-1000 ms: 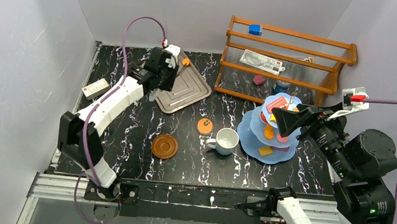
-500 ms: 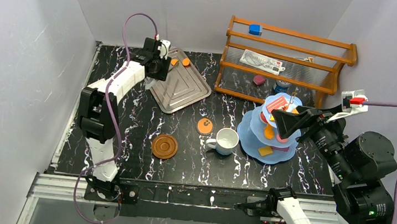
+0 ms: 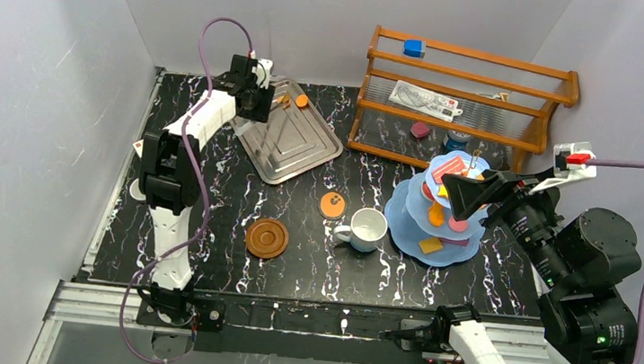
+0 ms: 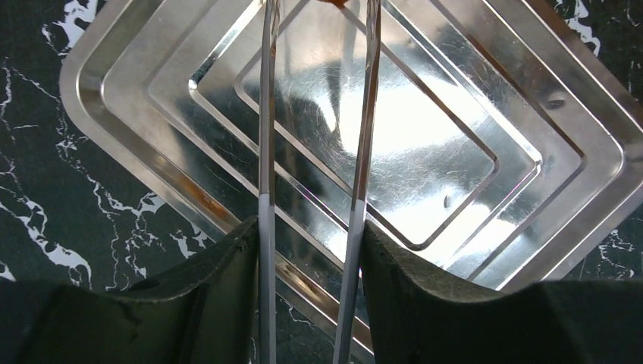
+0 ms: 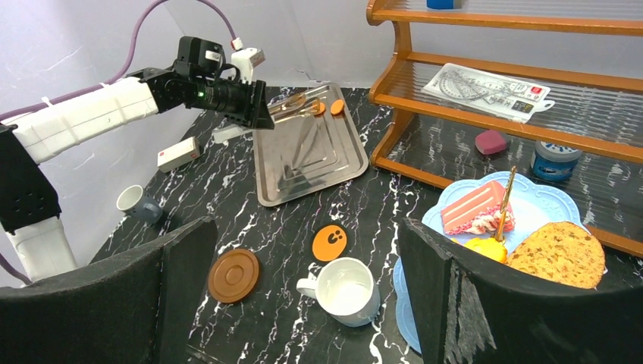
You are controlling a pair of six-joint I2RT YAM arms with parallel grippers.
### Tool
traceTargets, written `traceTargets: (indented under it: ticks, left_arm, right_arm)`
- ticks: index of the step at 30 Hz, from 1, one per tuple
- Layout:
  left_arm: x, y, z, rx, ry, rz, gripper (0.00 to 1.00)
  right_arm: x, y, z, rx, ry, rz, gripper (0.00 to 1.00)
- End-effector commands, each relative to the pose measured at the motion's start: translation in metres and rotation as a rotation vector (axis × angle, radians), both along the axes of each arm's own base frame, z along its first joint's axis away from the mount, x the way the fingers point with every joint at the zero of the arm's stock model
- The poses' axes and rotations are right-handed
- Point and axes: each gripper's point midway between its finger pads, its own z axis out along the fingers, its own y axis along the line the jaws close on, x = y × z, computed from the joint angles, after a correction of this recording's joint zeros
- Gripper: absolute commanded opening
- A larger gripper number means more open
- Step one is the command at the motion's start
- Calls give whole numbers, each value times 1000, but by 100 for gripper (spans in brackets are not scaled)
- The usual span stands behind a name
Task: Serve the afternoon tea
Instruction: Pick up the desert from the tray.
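Note:
My left gripper (image 3: 253, 95) is partly open, with the metal tongs (image 4: 264, 136) between its fingers over the silver tray (image 3: 300, 144). The tong tips reach two small orange pastries (image 5: 327, 108) at the tray's far edge. My right gripper (image 3: 469, 194) is open and empty, hovering by the light-blue tiered stand (image 3: 405, 220). The stand's top tier holds a pink cake slice (image 5: 474, 206) and a cookie (image 5: 557, 254). A white mug (image 3: 368, 227) stands left of the stand. A brown saucer (image 3: 266, 238) and a round orange cookie (image 3: 331, 205) lie on the table. A grey mug (image 5: 136, 203) lies at the left.
A wooden rack (image 3: 465, 80) with small items stands at the back right. A small white box (image 5: 178, 154) lies left of the tray. Grey walls close in the table on three sides.
My left arm has folded back toward the far left. Its gripper has moved with the tongs to the tray's far corner, beside the orange pastries. The right arm has barely moved.

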Motion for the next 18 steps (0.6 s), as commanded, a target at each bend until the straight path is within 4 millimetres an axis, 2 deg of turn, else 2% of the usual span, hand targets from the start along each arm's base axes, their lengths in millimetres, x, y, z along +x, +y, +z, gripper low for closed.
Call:
traceTargets:
  ticks: [1, 7, 18]
  left_arm:
    - [13, -11, 28, -44, -71, -48, 45]
    - [10, -12, 22, -35, -60, -65, 46]
    - [19, -5, 12, 13, -63, -53, 46]
  right_arm:
    - [-1, -3, 23, 16, -70, -15, 99]
    - [-1, -4, 23, 10, -76, -22, 99]
    - [-4, -7, 25, -1, -89, -29, 99]
